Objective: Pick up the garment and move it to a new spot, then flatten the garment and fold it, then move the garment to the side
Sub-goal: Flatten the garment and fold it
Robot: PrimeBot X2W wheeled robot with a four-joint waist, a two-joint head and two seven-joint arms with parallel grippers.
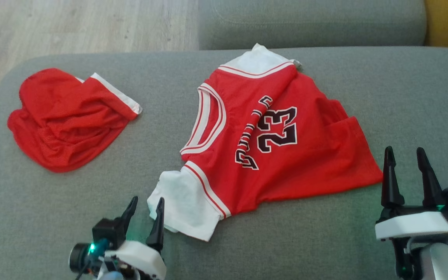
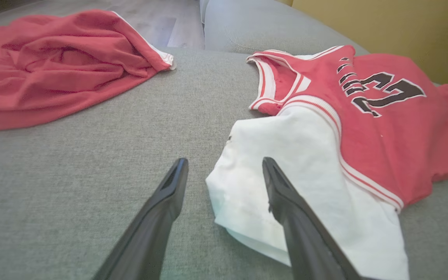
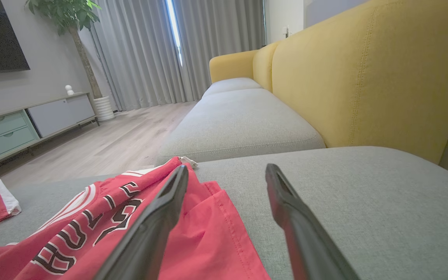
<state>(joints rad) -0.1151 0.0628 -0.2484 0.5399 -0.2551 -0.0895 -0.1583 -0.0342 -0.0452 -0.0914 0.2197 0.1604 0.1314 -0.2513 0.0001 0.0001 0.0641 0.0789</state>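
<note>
- The red jersey [image 1: 317,163] with the black number 23 lies crumpled on the grey sofa seat [image 1: 325,241], in the middle of your head view. Its neck opening faces your left and its hem faces your right.
- A crease runs across the chest lettering, so part of the wording is tucked under a fold.
- One white sleeve [image 1: 181,202] spreads out at the near left corner of the jersey. The other pokes out at the far edge, by the gap between seat cushions.
- Your left gripper [image 1: 147,200] sits low at the near sleeve with its jaws wide apart and holding nothing. In the left wrist view the sleeve's edge falls between the two fingers, but you cannot tell whether either one touches the cloth.
- Your right gripper [image 1: 405,151] sits just beside the hem corner, jaws also wide and empty. In the right wrist view one finger crosses over red fabric and the other over bare seat.
- A pair of red shorts [image 1: 64,120] with white trim lies bunched well to the left, apart from the jersey.
- A yellow backrest [image 3: 364,77] rises beyond the seat on your right.
</note>
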